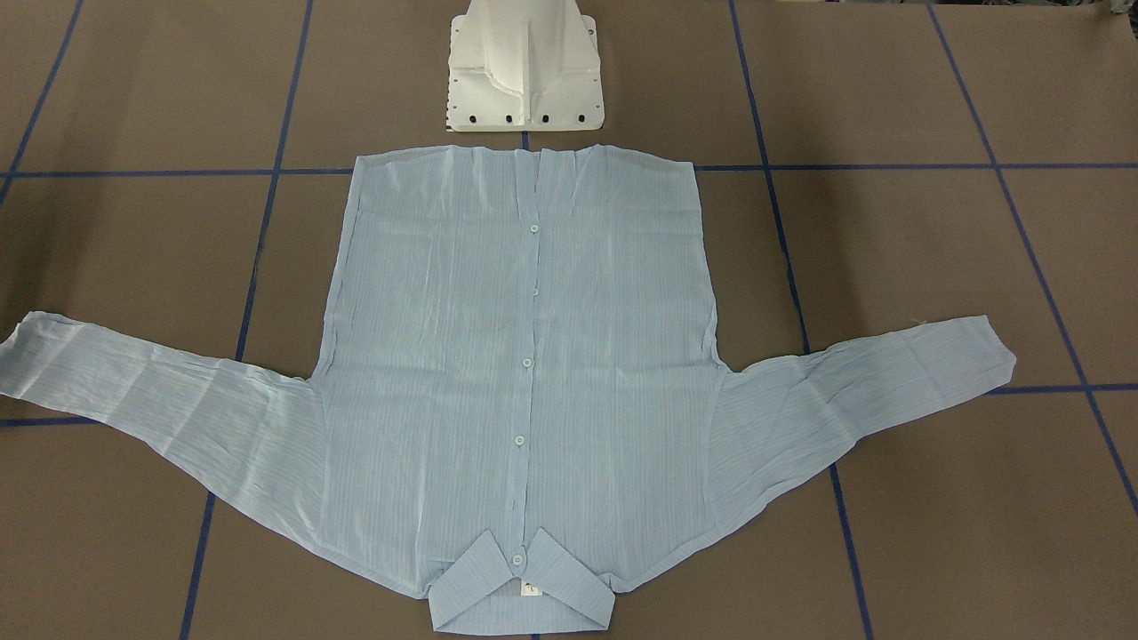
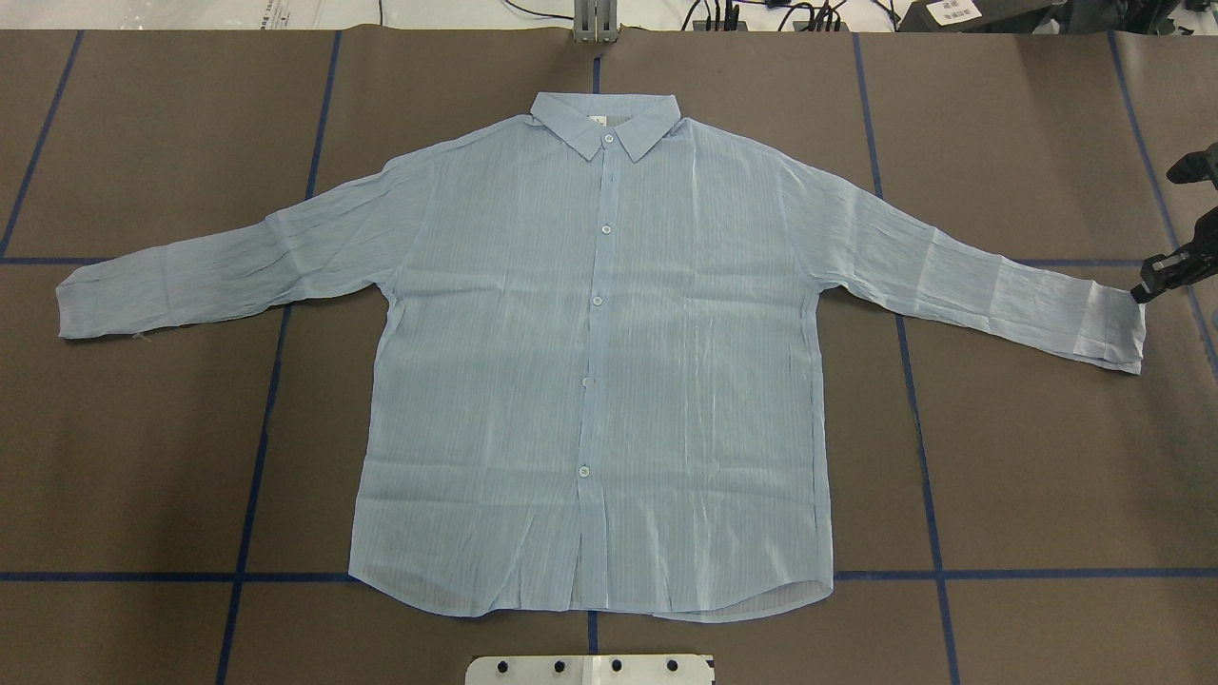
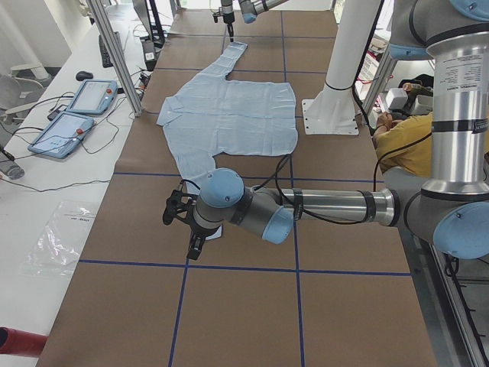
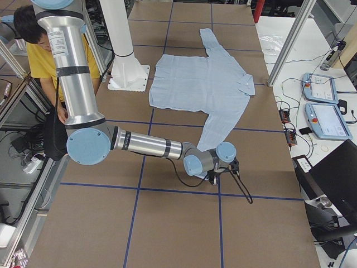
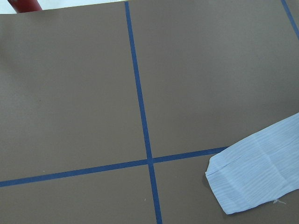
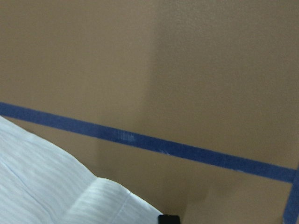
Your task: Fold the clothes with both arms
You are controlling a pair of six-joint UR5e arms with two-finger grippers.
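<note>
Light-blue pinstriped long-sleeved shirt (image 2: 590, 381) lies flat and unfolded on brown tabletop (image 2: 143, 476), hem nearest white pedestal base (image 1: 524, 71); no folds made yet; right claw (image 2: 1163, 269) and left claw (image 3: 183, 225) near the cuffs, grip state cannot tell.

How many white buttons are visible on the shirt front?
5 buttons, in one line down the shirt: one at the collar, three below it, one above the hem. Others may be hidden.

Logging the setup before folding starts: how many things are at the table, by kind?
Shirt: 1
Robot arms: 2, the left arm and the right arm
White pedestal: 1
Total: 4
</note>
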